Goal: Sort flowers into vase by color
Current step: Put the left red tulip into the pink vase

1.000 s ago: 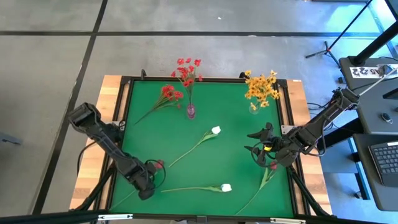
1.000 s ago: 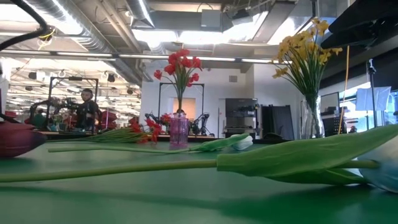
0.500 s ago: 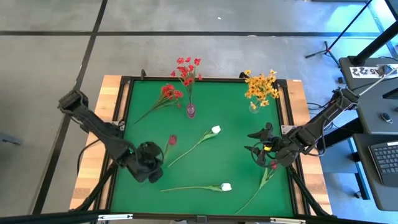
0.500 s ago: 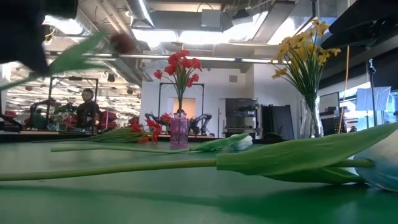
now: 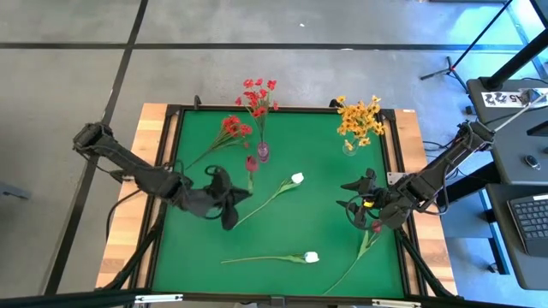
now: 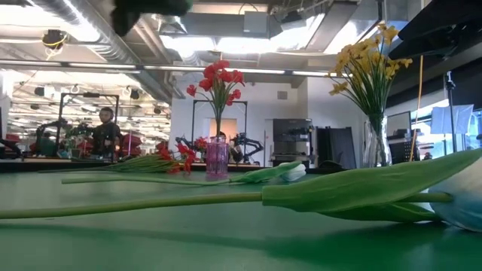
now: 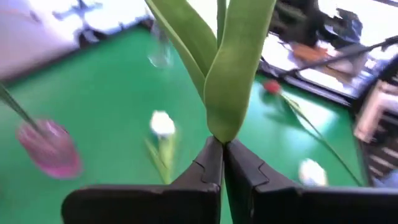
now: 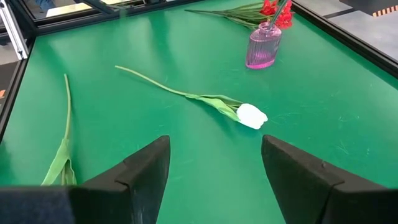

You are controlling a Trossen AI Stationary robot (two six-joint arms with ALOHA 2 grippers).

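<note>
Above the green table [image 5: 291, 231], the left gripper [image 7: 222, 163] holds a maroon-budded stem [image 5: 250, 168] aloft, its jaws pinched tight on the base of the long green leaves, as the left wrist view shows. The dark bud [image 5: 251, 161] hangs just beside the pink glass vase [image 5: 263, 152] at the table's far middle, where a red spray [image 5: 258, 96] already stands. A second red spray [image 5: 224, 135] lies flat to the left of that vase. At the far right, yellow-orange sprays [image 5: 360, 118] fill a clear vase [image 5: 348, 147].

Two white buds lie loose on the mat: one [image 5: 297, 179] near the centre, the other [image 5: 312, 257] toward the near edge. Another maroon bud [image 5: 375, 228] rests at the right, just beside the right gripper [image 5: 360, 206], which waits well above the table with its fingers [image 8: 142, 174] partly open and nothing between them.

These artificial stems look light and springy, likely to bow and swing from a single pinch. The leaves seem soft and apt to slide in the jaws. A hold on the firmer stem just below the leaves would probably steer the bud best, leaving the free lower end to be threaded into a narrow vase mouth. The glass vases look light enough to tip if knocked.

No readable brand or label shows on the flowers or vases.
</note>
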